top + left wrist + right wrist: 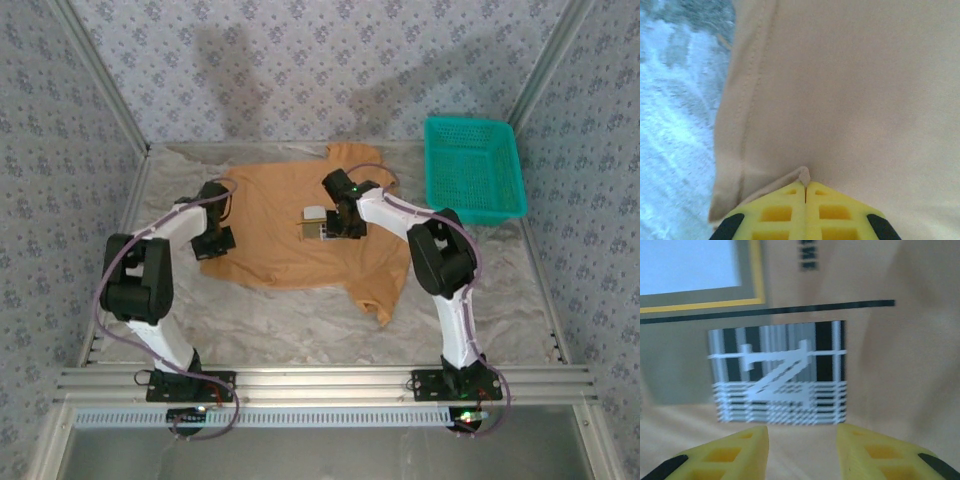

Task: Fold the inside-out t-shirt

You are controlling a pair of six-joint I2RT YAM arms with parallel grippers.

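Folding is judged to be at its very start. The inside-out t-shirt (290, 235) is laid out almost flat in the middle of the table, on the crumpled pale table covering (300, 325), and no fold can be made out across its body. Every fold of the task is therefore taken to be left to do, and the sleeves are not tucked in.

The cloth is tan to orange-brown, matte and smooth, with little wrinkling. A sleeve (350, 156) is turned toward the far wall and a second sleeve (383, 303) trails toward the near edge. A stitched edge (742, 100) is seen running along the shirt's left side in the left wrist view. Near the middle of the shirt a small white rectangle (314, 212) is printed, with a grey printed patch (320, 231) carrying a barcode just beside it.

At that left side, the left gripper (805, 184) is closed tight, and a small pinch of the cloth is caught between its yellow tips. The right gripper (802, 440) is held low over the printed patch with its jaws parted; nothing is seen between them, so no grip is judged to be made there yet.

A green basket (472, 165) is set at the far right corner, well apart from the shirt.
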